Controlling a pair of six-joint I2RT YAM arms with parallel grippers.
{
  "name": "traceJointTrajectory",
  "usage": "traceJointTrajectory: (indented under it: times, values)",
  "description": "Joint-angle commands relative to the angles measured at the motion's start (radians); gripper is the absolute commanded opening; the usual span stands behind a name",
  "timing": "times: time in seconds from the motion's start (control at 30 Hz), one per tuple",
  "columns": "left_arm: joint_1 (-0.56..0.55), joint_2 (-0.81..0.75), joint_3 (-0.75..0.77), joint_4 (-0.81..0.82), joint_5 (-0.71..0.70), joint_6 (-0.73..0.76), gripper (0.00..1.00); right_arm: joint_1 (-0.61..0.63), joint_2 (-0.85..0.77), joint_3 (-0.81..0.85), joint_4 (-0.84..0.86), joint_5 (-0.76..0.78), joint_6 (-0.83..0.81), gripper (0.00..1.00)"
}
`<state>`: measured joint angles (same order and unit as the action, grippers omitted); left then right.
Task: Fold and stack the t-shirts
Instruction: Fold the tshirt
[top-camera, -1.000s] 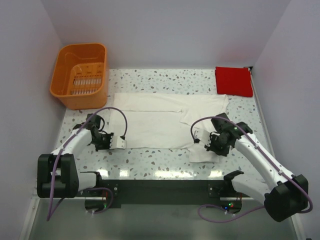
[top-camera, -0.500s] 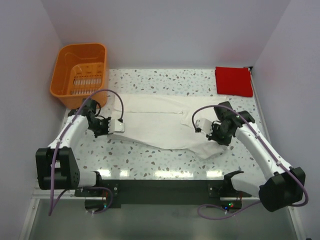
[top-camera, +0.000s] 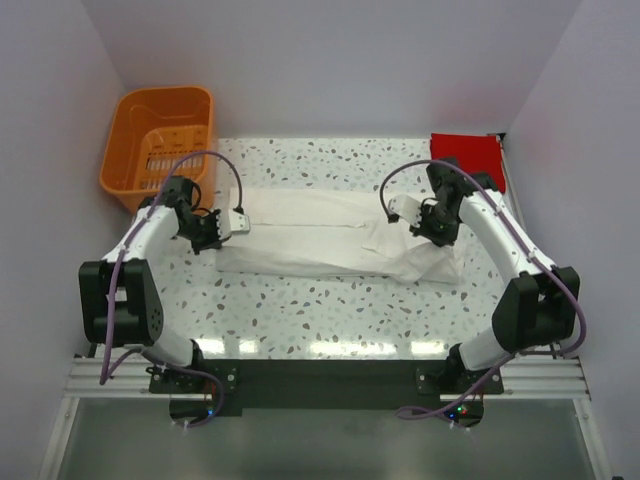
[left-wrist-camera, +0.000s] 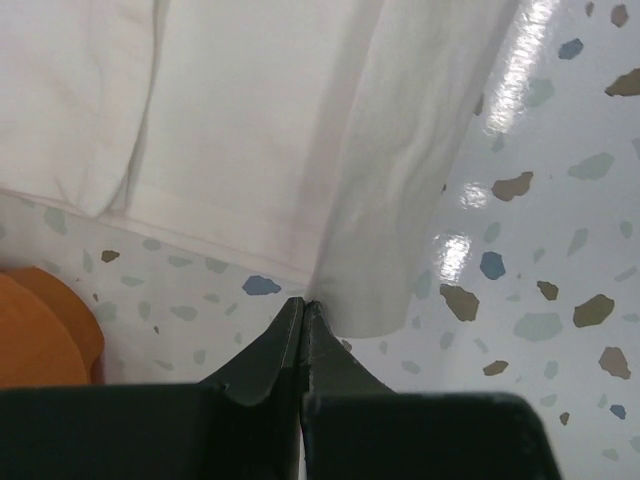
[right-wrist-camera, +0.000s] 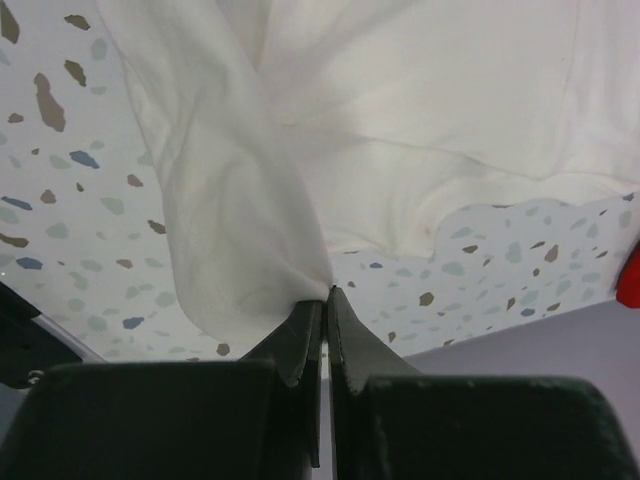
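I see the cream-white t-shirt (top-camera: 330, 235) lying as a long folded band across the middle of the counter (top-camera: 330, 310). The left pincer (left-wrist-camera: 303, 303) is pressed together on the cloth edge at the band's left end. The right pincer (right-wrist-camera: 326, 293) pinches a gathered fold at its right end. The red t-shirt (top-camera: 468, 160) lies as a flat square at the upper right, near the right pincer.

The cream-white t-shirt (top-camera: 335, 240) was plain, and so was the bright red t-shirt (top-camera: 468, 160). The basket (top-camera: 125, 160) was orange. The table (top-camera: 330, 310) was white terrazzo flecked with grey, brown and blue. The arms (top-camera: 150, 236) were white with black joints, their cables (top-camera: 205, 154) purple, and the walls (top-camera: 330, 70) pale lilac.
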<state>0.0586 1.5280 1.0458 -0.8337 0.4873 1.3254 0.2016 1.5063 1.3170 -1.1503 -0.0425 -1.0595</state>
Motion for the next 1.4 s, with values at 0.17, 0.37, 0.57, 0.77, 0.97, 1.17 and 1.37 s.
traceJointTrajectory:
  times: [0.17, 0.37, 0.57, 0.77, 0.97, 1.17, 1.37]
  values:
    - [0.009, 0.058, 0.089, 0.142, 0.017, -0.127, 0.00, -0.027, 0.190, 0.232, 0.011, 0.020, -0.109, 0.00]
    - [0.007, 0.058, 0.079, 0.228, -0.010, -0.160, 0.00, -0.044, 0.294, 0.353, 0.009, 0.020, -0.149, 0.00]
    - [0.004, 0.063, 0.079, 0.266, -0.010, -0.164, 0.00, -0.047, 0.371, 0.421, 0.014, 0.016, -0.163, 0.00]
    - [0.003, 0.050, 0.071, 0.286, 0.004, -0.160, 0.00, -0.051, 0.404, 0.441, 0.024, 0.023, -0.172, 0.00]
    - [0.003, 0.047, 0.060, 0.314, -0.004, -0.149, 0.00, -0.073, 0.410, 0.439, 0.027, 0.023, -0.178, 0.00]
    - [-0.012, 0.076, 0.065, 0.340, -0.021, -0.155, 0.00, -0.083, 0.423, 0.435, 0.035, 0.026, -0.175, 0.00]
    - [-0.049, 0.103, 0.065, 0.384, -0.064, -0.160, 0.00, -0.083, 0.436, 0.427, 0.035, 0.027, -0.168, 0.00]
